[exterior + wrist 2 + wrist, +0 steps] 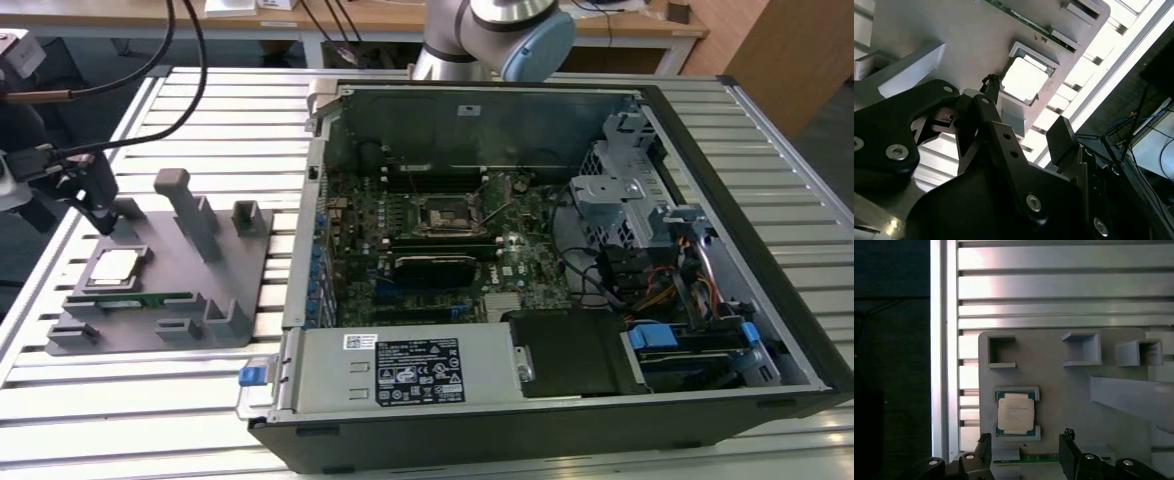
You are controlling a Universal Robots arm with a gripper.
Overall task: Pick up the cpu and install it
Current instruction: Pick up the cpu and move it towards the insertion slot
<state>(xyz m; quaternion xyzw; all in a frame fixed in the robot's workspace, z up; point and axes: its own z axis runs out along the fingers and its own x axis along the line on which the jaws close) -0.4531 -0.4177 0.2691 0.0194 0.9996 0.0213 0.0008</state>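
- cpu [114, 268]: flat, silver plate up, seated in a shallow recess of the tray [160, 325], close to the tray's edge on the exterior view's left, about midway along that edge.
- Square chip, so no long axis to speak of. In the first wrist view the cpu [1015, 412] has its sides running square to the line between the jaws.
- Memory stick [134, 300]: just beside the cpu, toward the tray's near edge, lying parallel to that edge.
- Gripper [107, 222]: over the same side of the tray, tips pointing down, apart from the chip and offset toward the tray's far edge.
- Jaws stand apart with nothing between them, spread wider than the chip.
- In both wrist views the cpu [1024, 80] lies ahead of the gripper [1026, 112] tips and roughly centred on the gap, a shade toward one jaw.
- Judgement: approach not finished, and chip untouched.
- Socket [441, 212]: on the board inside the open case [534, 420], well apart from the tray, toward the exterior view's right.
- Tray and case both rest on the slatted worktop [134, 420].
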